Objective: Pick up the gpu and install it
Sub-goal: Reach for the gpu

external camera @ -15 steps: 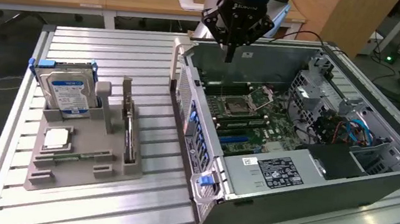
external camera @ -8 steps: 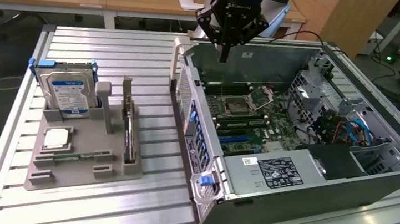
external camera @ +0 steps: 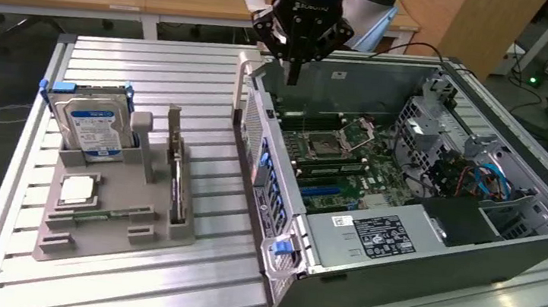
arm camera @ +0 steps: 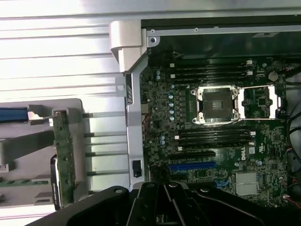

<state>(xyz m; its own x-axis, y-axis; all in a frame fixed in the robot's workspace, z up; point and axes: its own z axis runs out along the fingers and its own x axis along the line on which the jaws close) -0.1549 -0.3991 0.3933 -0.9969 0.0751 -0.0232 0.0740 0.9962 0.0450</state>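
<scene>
Your gpu sits edge-up in the grey holder (hard drive slotted alongside); gripper hovers over the open PC case, jaws clenched on nothing.

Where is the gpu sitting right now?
The gpu stands edge-on in the grey holder on the exterior view's left, between the hard drive and the open computer case. The gripper hangs over the case, away from it.
</scene>
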